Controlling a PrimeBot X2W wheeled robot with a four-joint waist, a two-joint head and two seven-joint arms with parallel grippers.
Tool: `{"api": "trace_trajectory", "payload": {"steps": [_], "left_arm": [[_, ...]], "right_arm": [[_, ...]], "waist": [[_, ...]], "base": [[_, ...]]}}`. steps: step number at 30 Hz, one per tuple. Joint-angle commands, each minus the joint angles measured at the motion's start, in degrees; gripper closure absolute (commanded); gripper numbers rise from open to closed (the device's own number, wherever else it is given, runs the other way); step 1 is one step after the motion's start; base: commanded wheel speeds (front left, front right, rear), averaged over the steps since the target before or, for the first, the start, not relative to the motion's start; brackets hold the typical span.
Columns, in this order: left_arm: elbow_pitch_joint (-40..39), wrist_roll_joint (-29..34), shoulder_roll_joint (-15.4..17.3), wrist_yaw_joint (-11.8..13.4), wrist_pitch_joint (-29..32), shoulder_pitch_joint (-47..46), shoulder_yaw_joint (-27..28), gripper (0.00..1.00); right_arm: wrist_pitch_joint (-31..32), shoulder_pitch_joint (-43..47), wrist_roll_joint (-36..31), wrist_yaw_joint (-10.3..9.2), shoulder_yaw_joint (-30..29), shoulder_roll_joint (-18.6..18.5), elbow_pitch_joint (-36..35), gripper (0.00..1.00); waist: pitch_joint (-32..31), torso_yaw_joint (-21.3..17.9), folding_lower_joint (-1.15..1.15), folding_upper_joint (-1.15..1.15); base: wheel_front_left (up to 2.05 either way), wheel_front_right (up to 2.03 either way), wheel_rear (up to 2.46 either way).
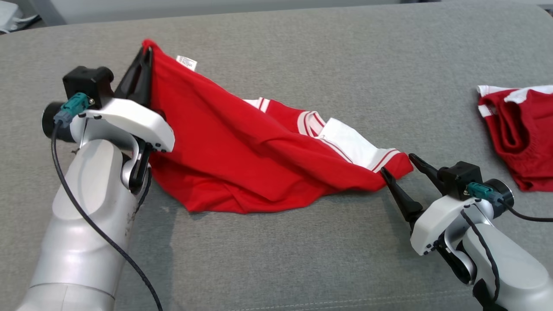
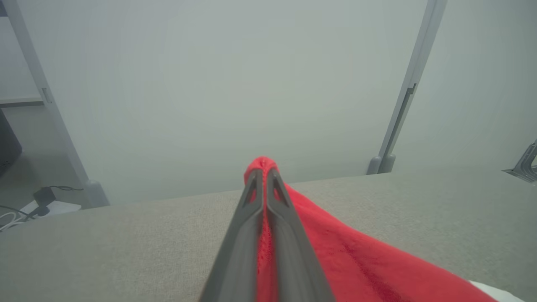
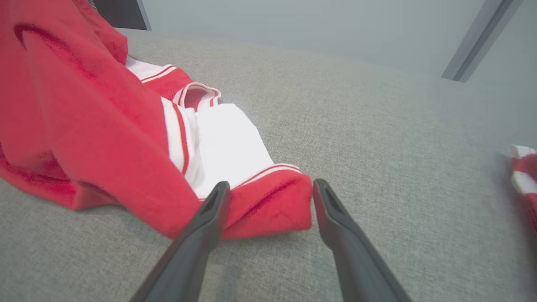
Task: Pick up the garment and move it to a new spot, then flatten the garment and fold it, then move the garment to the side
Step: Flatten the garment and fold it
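Left forearm (image 1: 82, 224): pale, nearest the head camera. Left gripper (image 1: 146, 49) (image 2: 262, 173): fingers clamped together on an edge of the red garment (image 1: 242, 147) (image 2: 335, 251) (image 3: 84, 126). A small bulge of red cloth protrudes just past the fingertips. The pinched edge is raised off the grey cushion (image 1: 302, 259). From this gripper the cloth slopes down to the cushion and across towards the right gripper (image 1: 396, 164) (image 3: 270, 184).

Right gripper: jaws spread wide, holding nothing, low over the cushion. The garment's red corner with white striped trim lies between its fingertips; contact cannot be confirmed. A second red-and-white garment (image 1: 522, 134) (image 3: 524, 176) lies well apart, beyond this gripper's right side.
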Motion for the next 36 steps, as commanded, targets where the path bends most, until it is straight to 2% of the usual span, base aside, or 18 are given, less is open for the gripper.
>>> {"api": "trace_trajectory", "payload": {"steps": [1, 6, 11, 15, 20, 21, 22, 26, 30, 36], "left_arm": [[-4.94, 0.97, 2.14, 0.69, -0.56, 0.32, 2.17, 1.0], [-16.48, 3.12, 2.28, 0.76, -0.57, 4.57, 4.58, 1.0], [-23.92, 4.23, 1.48, 0.72, -0.57, 12.92, 7.19, 1.0], [-24.64, 4.76, 0.57, -0.02, -0.57, 21.13, 7.52, 1.0], [-19.75, 4.4, -0.61, -0.62, -0.57, 27.58, 7.92, 1.0], [-16.71, 4.06, -1.04, -0.72, -0.57, 28.67, 8.26, 0.46], [-15.71, 3.94, -1.2, -0.74, -0.57, 28.81, 8.55, 0.0], [-13.66, 3.81, -1.56, -0.54, -0.58, 28.79, 9.59, 0.0], [-14.08, 4.28, -1.49, 0.69, -0.58, 28.46, 11.92, 0.0], [-16.51, 5.94, -1.47, 0.77, -0.58, 28.3, 13.45, 0.0]], "right_arm": [[-0.77, 1.82, 0.29, 0.21, 0.05, -0.37, -0.54, 0.0], [-0.77, 2.17, 0.46, 0.21, -0.13, -0.17, -0.39, 0.0], [-0.77, 2.84, 0.83, 0.21, -0.39, 0.02, 0.33, 0.0], [-0.78, 3.11, 1.13, 0.21, -0.97, -0.25, 0.83, 0.0], [-0.78, 2.8, 1.02, 0.21, -1.12, -0.38, 1.08, 0.0], [-0.78, 2.63, 1.06, 0.21, -0.91, -0.31, 1.17, 0.0], [-0.78, 2.51, 1.12, 0.21, -0.78, -0.24, 1.23, 0.0], [-0.78, 2.09, 1.27, 0.21, -0.44, -0.09, 1.34, 0.0], [-0.78, 2.01, 1.33, 0.21, -0.93, -0.41, 1.28, 0.0], [-0.78, 1.91, -0.24, 0.21, -5.82, -0.33, 1.9, 0.0]], "waist": [[-1.11, 1.6, 0.0, 0.0], [-2.69, 4.78, 0.0, 0.0], [-3.75, 8.16, 0.0, 0.0], [-4.13, 10.79, 0.0, 0.0], [-4.33, 12.88, 0.0, 0.0], [-4.44, 13.24, 0.0, 0.0], [-4.46, 13.32, 0.0, 0.0], [-4.49, 13.3, 0.0, 0.0], [-4.37, 13.28, 0.0, 0.0], [-4.13, 12.81, 0.0, 0.0]], "base": [[0.0, 0.0, 0.0], [0.0, 0.0, 0.0], [0.0, 0.0, 0.0], [0.0, 0.0, 0.0], [0.0, 0.0, 0.0], [0.0, 0.0, 0.0], [0.0, 0.0, 0.0], [0.0, 0.0, 0.0], [0.0, 0.0, 0.0], [0.0, 0.0, 0.0]]}}
